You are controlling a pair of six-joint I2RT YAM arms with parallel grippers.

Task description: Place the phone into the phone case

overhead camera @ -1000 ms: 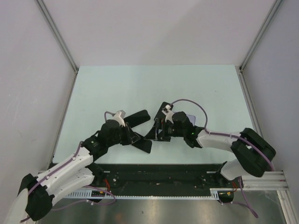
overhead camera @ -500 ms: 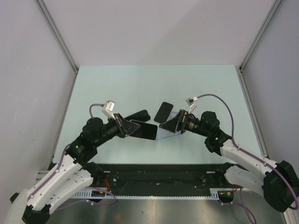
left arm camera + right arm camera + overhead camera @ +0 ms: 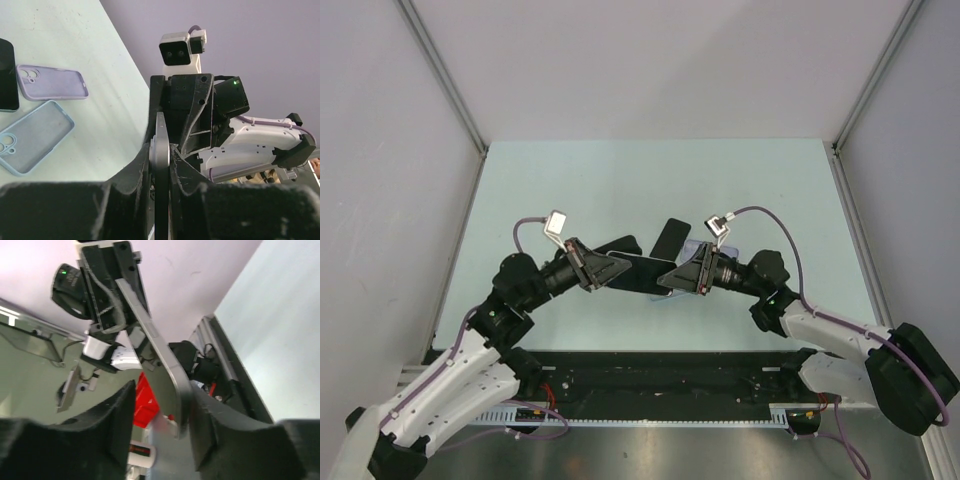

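A black phone (image 3: pixel 638 268) hangs in the air between the two arms, above the middle of the table. My left gripper (image 3: pixel 605 270) is shut on its left end; in the left wrist view the phone (image 3: pixel 161 145) stands edge-on, pinched between the fingers of the left gripper (image 3: pixel 161 152). My right gripper (image 3: pixel 675 277) faces it from the right. Its jaws straddle the free end of the phone (image 3: pixel 152 340), which lies against one finger (image 3: pixel 207 422) with a gap to the other, so the right gripper (image 3: pixel 162 407) is open. A purple phone case (image 3: pixel 52 82) and a light blue one (image 3: pixel 35 129) lie open-side up on the table.
A second black phone (image 3: pixel 6 75) lies beside the purple case. Two dark slabs (image 3: pixel 670 237) (image 3: pixel 620 244) lie on the pale green table (image 3: pixel 570 190) behind the grippers. Grey walls close in the left, right and back.
The left gripper raised the phone and swung it level to the right. The right gripper turned to face it, came up to the free end, and its jaws narrowed around it.
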